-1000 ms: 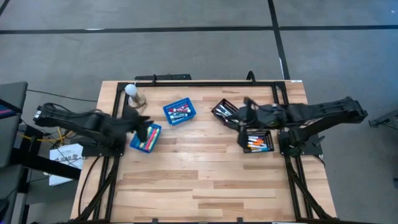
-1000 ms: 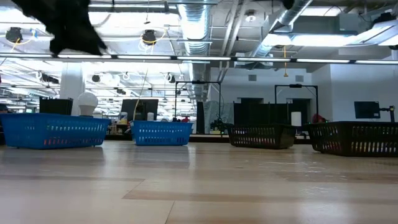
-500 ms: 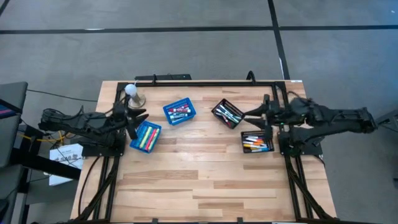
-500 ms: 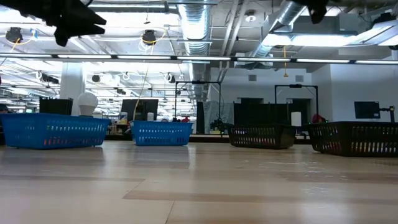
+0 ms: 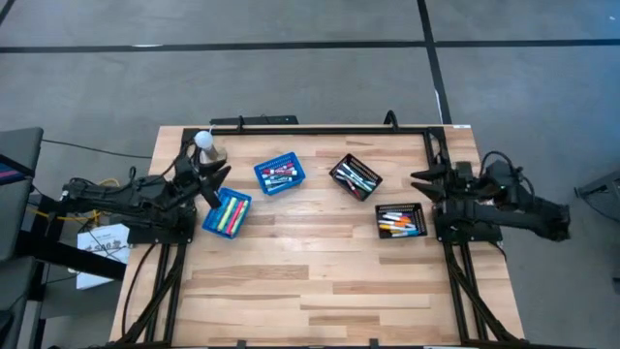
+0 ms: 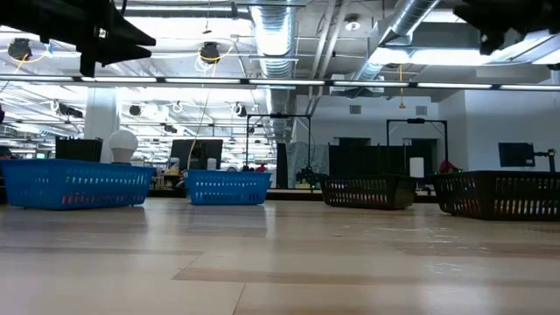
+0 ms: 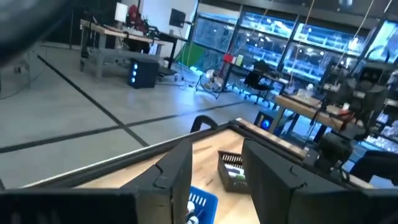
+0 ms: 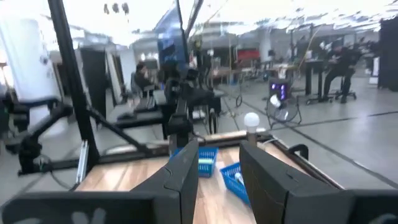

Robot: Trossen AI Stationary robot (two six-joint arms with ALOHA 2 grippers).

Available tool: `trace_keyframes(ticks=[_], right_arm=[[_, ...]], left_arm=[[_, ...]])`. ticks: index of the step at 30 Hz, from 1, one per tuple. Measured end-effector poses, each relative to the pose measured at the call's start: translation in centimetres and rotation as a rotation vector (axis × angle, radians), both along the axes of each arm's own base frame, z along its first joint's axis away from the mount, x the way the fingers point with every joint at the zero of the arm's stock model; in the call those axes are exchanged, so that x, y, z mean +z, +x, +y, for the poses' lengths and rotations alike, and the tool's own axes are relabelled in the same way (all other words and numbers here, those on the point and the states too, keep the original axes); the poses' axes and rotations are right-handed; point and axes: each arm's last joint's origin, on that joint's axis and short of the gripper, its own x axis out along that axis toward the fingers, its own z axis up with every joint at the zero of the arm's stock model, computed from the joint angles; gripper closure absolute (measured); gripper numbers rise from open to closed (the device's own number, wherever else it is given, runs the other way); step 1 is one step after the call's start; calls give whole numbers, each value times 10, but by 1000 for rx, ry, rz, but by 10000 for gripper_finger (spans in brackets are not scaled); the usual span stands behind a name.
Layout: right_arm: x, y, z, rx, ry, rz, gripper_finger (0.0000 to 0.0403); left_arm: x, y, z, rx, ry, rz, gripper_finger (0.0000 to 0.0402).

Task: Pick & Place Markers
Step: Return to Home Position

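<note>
The markers lie in four baskets on the table. Pink, green and orange ones [image 5: 228,211] fill the left blue basket. Others lie in the far blue basket [image 5: 279,175], the far black mesh basket [image 5: 356,178] and the right black mesh basket [image 5: 398,223]. My left gripper [image 5: 219,184] hovers open just left of the left blue basket, raised above the table [image 6: 96,35]. My right gripper [image 5: 418,184] hangs open near the right edge, right of the black baskets. Both wrist views show bare fingers with nothing between them [image 7: 217,168] [image 8: 217,165].
A white bulb-shaped object [image 5: 205,143] stands at the far left corner, just beyond my left gripper. A black frame rail [image 5: 320,127] runs along the far edge. The near half of the wooden table [image 5: 320,291] carries nothing.
Both arms have drawn back from the baskets. My left gripper has pulled off the left blue basket and risen higher. My right gripper has moved from over the black mesh baskets toward the right edge. The baskets have stayed in place.
</note>
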Motion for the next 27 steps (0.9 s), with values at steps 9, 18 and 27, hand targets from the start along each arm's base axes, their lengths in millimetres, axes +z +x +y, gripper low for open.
trace_keyframes(ticks=[9, 18, 27], right_arm=[[-23, 8, -3, -28, 61, -9, 295], [-52, 20, -5, 14, 53, -79, 295], [-70, 26, -8, -6, 71, -59, 295]], left_arm=[[-42, -7, 7, 104, -97, -58, 266], [-66, -9, 8, 90, -70, -93, 266], [-66, -10, 8, 83, -24, -69, 266]])
